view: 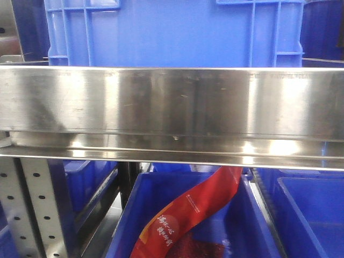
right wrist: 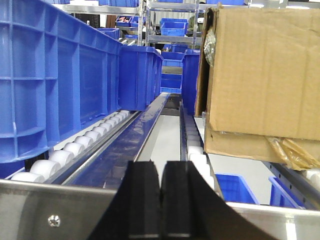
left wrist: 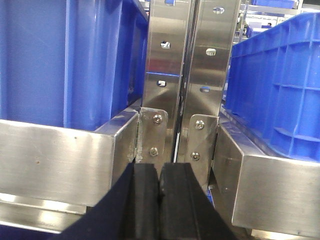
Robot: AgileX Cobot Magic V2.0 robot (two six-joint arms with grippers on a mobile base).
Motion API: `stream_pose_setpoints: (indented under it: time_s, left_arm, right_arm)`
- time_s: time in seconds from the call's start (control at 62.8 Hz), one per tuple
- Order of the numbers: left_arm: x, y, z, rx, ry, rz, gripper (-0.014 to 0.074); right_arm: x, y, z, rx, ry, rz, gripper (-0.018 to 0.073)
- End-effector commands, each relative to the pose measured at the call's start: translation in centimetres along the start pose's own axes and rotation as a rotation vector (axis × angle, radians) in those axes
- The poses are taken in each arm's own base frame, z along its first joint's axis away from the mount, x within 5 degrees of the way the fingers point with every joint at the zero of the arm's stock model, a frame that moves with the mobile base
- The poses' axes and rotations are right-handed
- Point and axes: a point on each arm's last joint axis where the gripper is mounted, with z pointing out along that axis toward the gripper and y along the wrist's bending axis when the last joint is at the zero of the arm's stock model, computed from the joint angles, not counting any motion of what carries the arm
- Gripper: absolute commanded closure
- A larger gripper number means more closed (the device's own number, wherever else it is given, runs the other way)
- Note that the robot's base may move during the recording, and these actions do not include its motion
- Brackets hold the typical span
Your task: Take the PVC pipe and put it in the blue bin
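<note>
Blue bin (view: 177,32) on shelf, cardboard box (right wrist: 260,75) beside right fingers (right wrist: 161,195)

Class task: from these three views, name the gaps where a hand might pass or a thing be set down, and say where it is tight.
Free: the lane between blue bins and cardboard box. Tight: the post fills the gap between two bins. The lower bin is partly taken by a red bag.

Bright, even light, seemingly from overhead, is flooding all three views. White glare is streaking across the brushed steel shelf rail (view: 172,102). The black rubber-padded left pincer (left wrist: 159,200) is sitting blurred, too close for focus.
</note>
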Motion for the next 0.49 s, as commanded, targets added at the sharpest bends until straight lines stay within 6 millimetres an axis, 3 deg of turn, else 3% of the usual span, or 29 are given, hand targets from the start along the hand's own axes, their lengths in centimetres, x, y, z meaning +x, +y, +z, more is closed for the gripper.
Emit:
stream_pose_setpoints:
  time_s: [0.0, 0.478]
  left_arm:
    - [-0.18, -0.04, -0.05, 0.007, -0.019, -0.007, 0.0707]
    - [-0.18, -0.04, -0.05, 0.007, -0.019, -0.007, 0.0707]
  right_arm:
    - [-0.22, -0.02, -0.02, 0.004, -0.025, 0.000, 0.0727]
    - [-0.22, -0.02, -0.02, 0.004, -0.025, 0.000, 0.0727]
